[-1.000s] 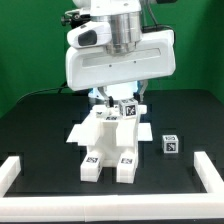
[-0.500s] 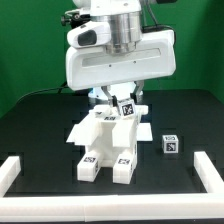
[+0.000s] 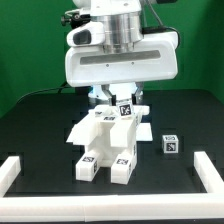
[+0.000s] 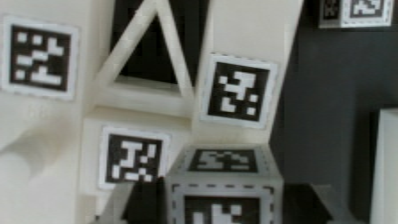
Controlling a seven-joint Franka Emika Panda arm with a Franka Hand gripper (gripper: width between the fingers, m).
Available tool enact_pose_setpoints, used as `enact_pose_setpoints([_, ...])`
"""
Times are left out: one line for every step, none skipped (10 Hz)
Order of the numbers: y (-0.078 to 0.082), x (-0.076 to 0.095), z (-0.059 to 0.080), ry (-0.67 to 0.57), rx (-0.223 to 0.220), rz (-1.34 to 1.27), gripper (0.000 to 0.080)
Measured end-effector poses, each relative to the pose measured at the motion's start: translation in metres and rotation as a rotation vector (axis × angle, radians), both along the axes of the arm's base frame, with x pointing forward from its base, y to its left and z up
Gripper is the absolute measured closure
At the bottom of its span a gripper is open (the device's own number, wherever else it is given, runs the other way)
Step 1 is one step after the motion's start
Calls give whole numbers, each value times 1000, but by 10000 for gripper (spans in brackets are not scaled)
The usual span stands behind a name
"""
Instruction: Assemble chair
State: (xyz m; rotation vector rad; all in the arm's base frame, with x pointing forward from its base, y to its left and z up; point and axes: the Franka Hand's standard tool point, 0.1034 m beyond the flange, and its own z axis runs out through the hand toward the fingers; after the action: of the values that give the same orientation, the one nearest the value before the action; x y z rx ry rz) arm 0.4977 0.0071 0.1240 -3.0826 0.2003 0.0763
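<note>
The Panda arm [image 3: 120,60] hung over the black table [image 3: 40,130], directly above the partly built chair [image 3: 103,135]. The chair lay at the table's middle, inside the low border rails [image 3: 12,172]. 1 loose tagged cube [image 3: 170,146] sat well apart from it, toward the exterior view's right. The gripper [image 4: 222,205] looked clenched on a small tagged block [image 4: 222,165] at the chair's far end, its fingers touching both sides. The step in hand seemed to be seating that block. The next move probably called for turning it further to screw it on before letting go.
</note>
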Motion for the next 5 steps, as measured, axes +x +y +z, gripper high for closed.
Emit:
enact_pose_setpoints([0,0,0,4,-4,-76,517])
enact_pose_setpoints([1,0,0,10,-8,-164,517])
enact_pose_setpoints([3,1,-1,17,-16,-303,517])
enact_pose_setpoints([6,1,-1,23,-20,-403,517])
enact_pose_setpoints([6,1,-1,28,-23,-513,517])
